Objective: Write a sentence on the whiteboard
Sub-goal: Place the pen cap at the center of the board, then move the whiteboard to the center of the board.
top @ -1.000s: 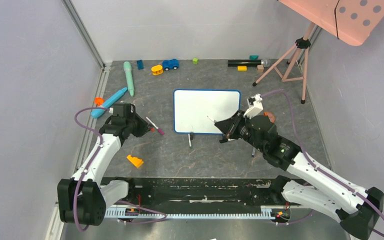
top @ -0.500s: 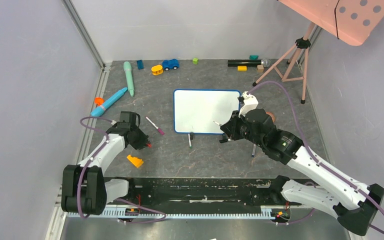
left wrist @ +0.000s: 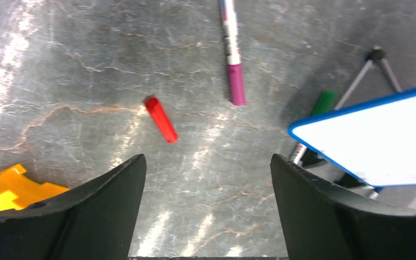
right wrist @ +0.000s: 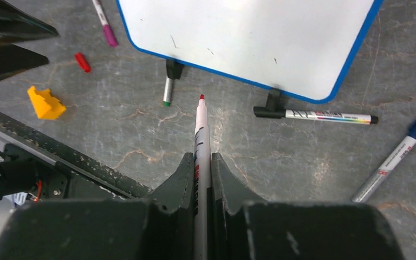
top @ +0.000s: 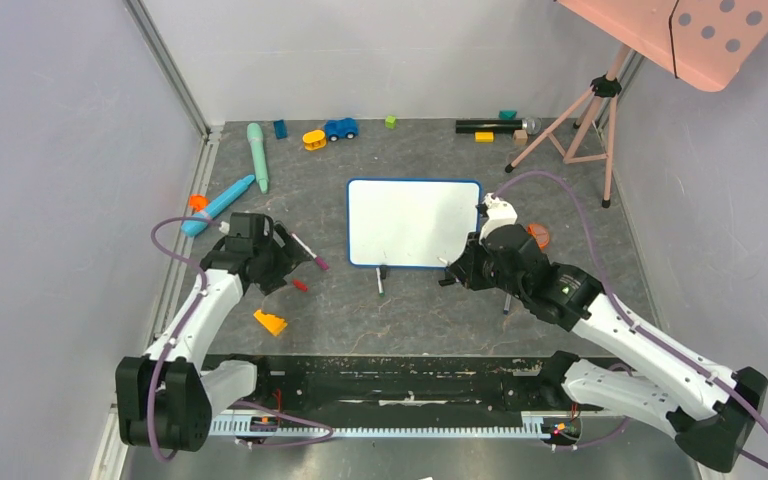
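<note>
– Since your right gripper (right wrist: 201, 160) is clamped on the uncapped red marker (right wrist: 201, 127), is writing next?
– Looks like it. The whiteboard (top: 412, 215) sits mid-table, blank. Your left gripper (left wrist: 207, 162) hangs fingers apart, empty, over the red cap (left wrist: 161, 119). Push that tip farther, onto the board.

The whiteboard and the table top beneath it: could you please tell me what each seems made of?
The whiteboard: smooth white panel, probably coated board; its thin blue frame looks like moulded plastic, given the rounded corners. The table top: grey with marble-like veins and bright glare patches, so perhaps glossy laminate or printed sheet; real stone cannot be excluded.
</note>
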